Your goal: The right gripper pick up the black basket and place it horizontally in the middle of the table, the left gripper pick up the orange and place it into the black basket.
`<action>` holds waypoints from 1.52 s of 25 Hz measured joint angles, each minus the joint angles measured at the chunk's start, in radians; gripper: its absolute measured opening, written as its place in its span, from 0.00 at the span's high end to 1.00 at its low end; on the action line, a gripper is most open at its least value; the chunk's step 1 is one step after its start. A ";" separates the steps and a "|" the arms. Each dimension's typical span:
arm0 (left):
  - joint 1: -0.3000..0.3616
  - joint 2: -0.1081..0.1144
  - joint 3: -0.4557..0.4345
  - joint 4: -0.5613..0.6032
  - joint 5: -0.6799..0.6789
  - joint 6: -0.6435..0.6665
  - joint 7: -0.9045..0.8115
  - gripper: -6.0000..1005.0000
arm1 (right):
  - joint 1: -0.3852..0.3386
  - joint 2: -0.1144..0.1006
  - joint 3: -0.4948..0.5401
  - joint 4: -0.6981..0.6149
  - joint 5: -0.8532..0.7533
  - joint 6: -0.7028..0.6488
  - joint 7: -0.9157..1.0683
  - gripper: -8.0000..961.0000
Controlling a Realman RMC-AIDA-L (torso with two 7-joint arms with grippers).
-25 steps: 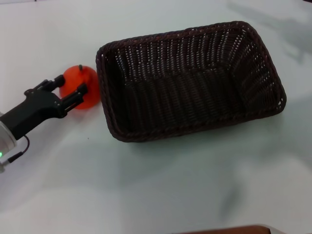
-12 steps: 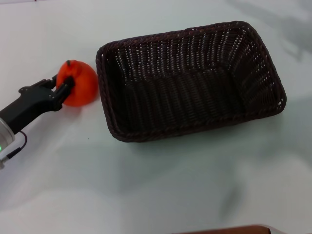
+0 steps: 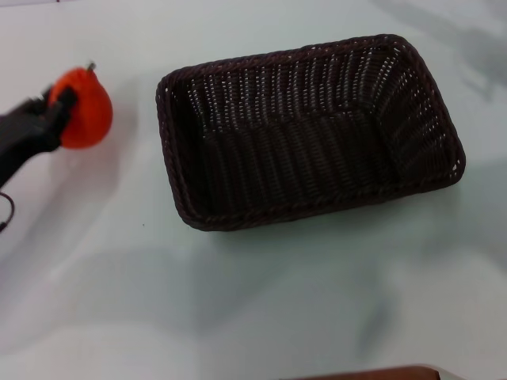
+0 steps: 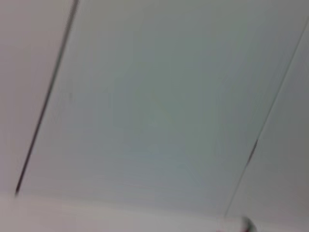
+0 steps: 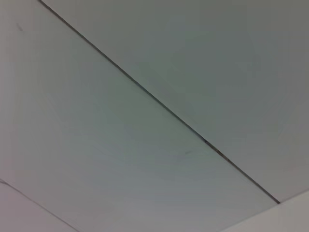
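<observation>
- Table space nearest the robot is bare white
- Black basket lies flat and long near the middle, open side up, ready to take fruit
- Left gripper, far on the left, has its fingers clamped on the orange, held up off the table so it can clear the rim
- Right gripper is out of sight

L gripper at far left, fingers clamped on the orange.
</observation>
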 joint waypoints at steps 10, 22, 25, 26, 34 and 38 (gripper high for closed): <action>-0.057 -0.009 -0.102 0.052 -0.040 -0.429 -0.020 0.86 | -0.007 0.001 0.001 0.032 0.083 -0.020 -0.031 0.25; -0.266 -0.015 0.042 0.325 -0.030 -0.339 0.105 0.91 | -0.011 0.011 -0.001 0.088 0.150 -0.001 -0.119 0.25; -0.263 -0.014 0.052 0.339 -0.033 -0.316 0.140 0.88 | -0.011 0.011 -0.005 0.115 0.179 0.003 -0.160 0.25; -0.261 -0.014 0.053 0.347 -0.033 -0.308 0.157 0.87 | -0.011 0.012 -0.004 0.124 0.189 0.003 -0.176 0.25; -0.208 -0.013 0.038 0.350 -0.039 -0.295 0.261 0.50 | -0.013 0.015 0.014 0.219 0.338 -0.006 -0.375 0.25; -0.144 -0.012 -0.058 0.324 -0.087 -0.320 0.286 0.33 | -0.014 0.016 0.015 0.272 0.418 -0.007 -0.539 0.25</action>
